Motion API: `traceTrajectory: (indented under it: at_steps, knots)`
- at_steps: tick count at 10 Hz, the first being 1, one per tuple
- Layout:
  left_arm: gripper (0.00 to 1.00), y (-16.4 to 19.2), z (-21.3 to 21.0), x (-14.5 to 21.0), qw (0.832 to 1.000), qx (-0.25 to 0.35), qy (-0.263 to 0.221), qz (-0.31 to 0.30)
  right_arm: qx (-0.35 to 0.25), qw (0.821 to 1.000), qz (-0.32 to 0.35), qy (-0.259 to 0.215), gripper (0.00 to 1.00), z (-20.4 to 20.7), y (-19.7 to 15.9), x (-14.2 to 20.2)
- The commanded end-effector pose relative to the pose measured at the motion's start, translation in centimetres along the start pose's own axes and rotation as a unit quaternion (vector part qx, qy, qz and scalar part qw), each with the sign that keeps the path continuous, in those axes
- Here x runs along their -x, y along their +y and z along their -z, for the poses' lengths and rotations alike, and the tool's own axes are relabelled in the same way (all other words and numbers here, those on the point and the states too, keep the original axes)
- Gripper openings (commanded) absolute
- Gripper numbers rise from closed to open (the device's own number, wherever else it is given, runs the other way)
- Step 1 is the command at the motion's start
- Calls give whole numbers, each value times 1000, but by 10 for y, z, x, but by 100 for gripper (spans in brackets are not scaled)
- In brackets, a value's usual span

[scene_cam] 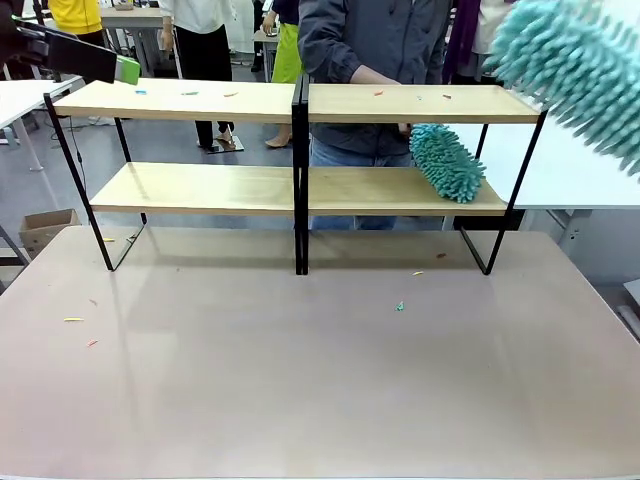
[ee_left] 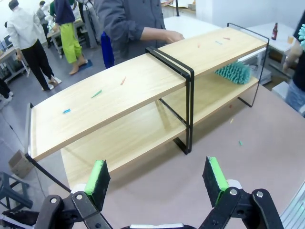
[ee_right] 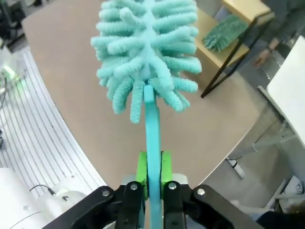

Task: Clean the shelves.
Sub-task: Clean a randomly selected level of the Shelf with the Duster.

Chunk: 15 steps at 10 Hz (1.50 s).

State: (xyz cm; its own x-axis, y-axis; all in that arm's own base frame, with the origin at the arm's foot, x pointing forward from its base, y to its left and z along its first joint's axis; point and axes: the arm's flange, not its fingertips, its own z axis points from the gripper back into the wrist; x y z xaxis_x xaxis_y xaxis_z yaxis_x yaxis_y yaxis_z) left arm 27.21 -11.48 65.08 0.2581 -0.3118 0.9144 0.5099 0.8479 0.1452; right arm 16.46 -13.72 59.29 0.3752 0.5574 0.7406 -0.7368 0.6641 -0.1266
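Across the far half of the counter (scene_cam: 300, 400) stand the shelves (scene_cam: 300, 105), a two-tier rack with light wood boards on a black frame and a black central upright, set between robot and person. Left claw (ee_left: 156, 179) hangs near the rack's left end, aimed at the top left board, jaws spread wide, green pads apart, nothing between them. Right claw (ee_right: 153, 169) is clamped on the flat handle of a teal duster (ee_right: 147, 52), pads pressed to both sides of the handle. Its fluffy head is up in the air at the rack's right end, above the top board level in front view, not touching any board.

A second duster (scene_cam: 447, 162) of the same teal lies on the lower right board near its right end. Person in a grey jacket stands behind the rack, one hand (scene_cam: 375, 75) at the back edge of the top right board. Small coloured scraps (ee_left: 96, 93) are scattered on the top boards. A few more lie on the counter in front, including a teal bit (scene_cam: 400, 306) and a yellow sliver (scene_cam: 73, 320).
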Motion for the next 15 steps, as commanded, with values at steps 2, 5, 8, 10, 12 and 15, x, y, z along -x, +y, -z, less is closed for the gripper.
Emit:
traceTrajectory:
  at_steps: [2,5,8,10,12,15]
  knots:
    - [100,0,1,1,1000,1,-1,-2,-5,1000,-14,15,12,6,7,-11]
    - [100,0,1,1,1000,1,-1,-2,-5,1000,-14,15,12,6,7,-11]
    - [100,0,1,1,1000,1,-1,-2,-5,1000,-14,15,12,6,7,-11]
    - [100,0,1,1,1000,1,-1,-2,-18,999,-19,20,12,8,7,-10]
    - [100,0,1,1,1000,1,-1,-2,-37,998,-43,19,12,21,7,-16]
    - [100,0,1,1,1000,1,-1,-2,-25,993,-80,87,12,83,14,-29]
